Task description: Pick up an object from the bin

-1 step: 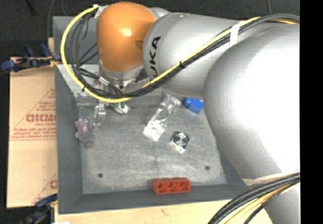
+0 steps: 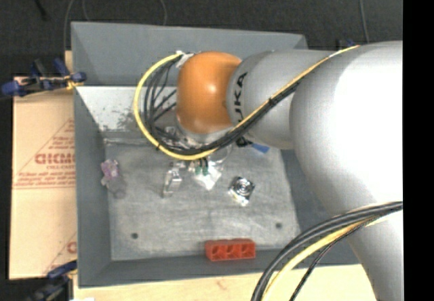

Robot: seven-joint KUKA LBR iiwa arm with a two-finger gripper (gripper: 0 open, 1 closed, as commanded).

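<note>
Gripper: you see it [image 2: 183, 172] low over the middle of the bin [image 2: 91, 198], under the orange wrist cover [image 2: 203, 89].
Grip: you cannot tell whether it is released or clenched.
Nearest thing: small white-and-green piece [image 2: 207, 175], just beside the gripper.
Others: crumpled silver piece [image 2: 241, 189] near; red brick [image 2: 230, 250] by the near wall; purple piece [image 2: 110, 171] far left.

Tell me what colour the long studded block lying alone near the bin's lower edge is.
The block is orange-red, plain in the camera view.
</note>
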